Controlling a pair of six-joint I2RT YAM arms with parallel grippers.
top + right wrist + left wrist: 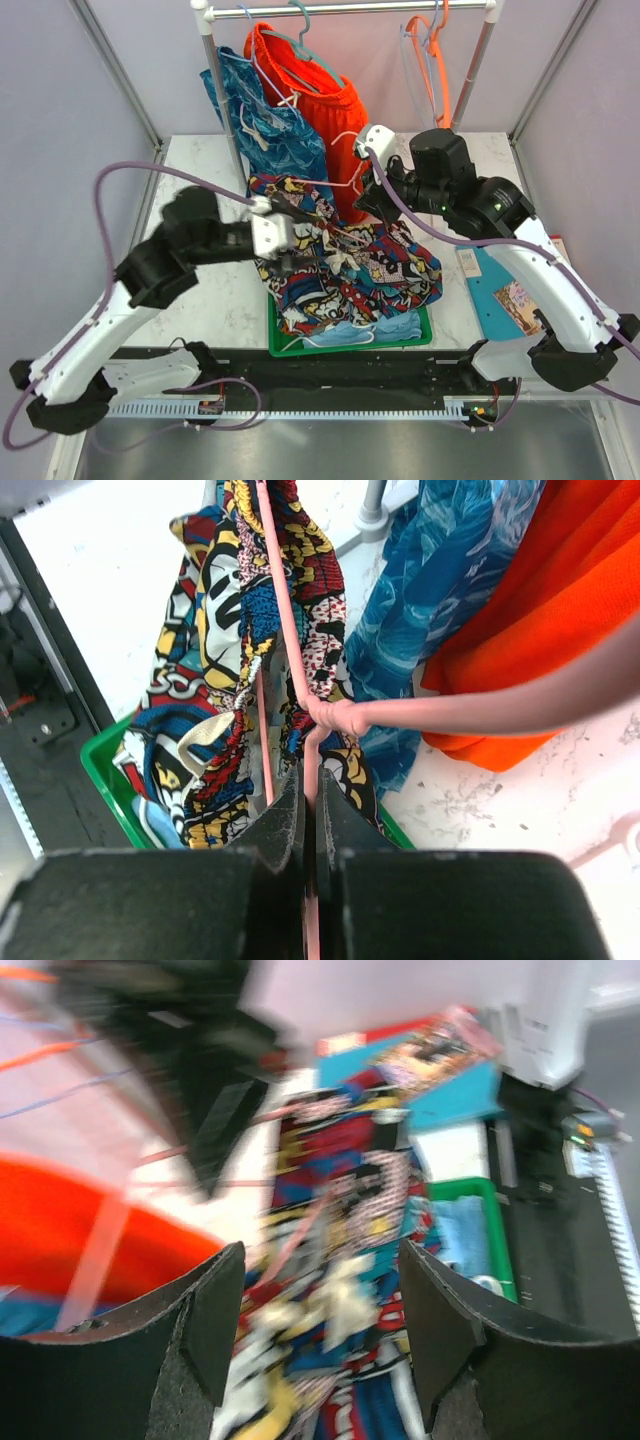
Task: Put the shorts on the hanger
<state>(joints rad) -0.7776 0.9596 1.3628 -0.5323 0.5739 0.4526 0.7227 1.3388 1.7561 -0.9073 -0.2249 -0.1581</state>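
Note:
The comic-print shorts (pixel 340 262) lie bunched over the green bin, partly lifted; they also show in the right wrist view (pixel 225 630) and blurred in the left wrist view (pixel 345 1290). The thin pale pink hanger (pixel 345 184) runs through them. My right gripper (pixel 362 195) is shut on the hanger's stem (pixel 310 770) just below its twisted neck (pixel 340 718), with one arm passing along the waistband. My left gripper (pixel 292 238) is open at the shorts' left side; its fingers (pixel 215 1300) are empty, with the fabric beyond their tips.
A green bin (pixel 350 345) holds a light-blue cloth (pixel 365 330). On the rack (pixel 225 110) behind hang orange shorts (pixel 320 100) and blue patterned shorts (pixel 255 120); orange hangers (pixel 432 70) hang at the right. A teal book (pixel 505 295) lies on the right.

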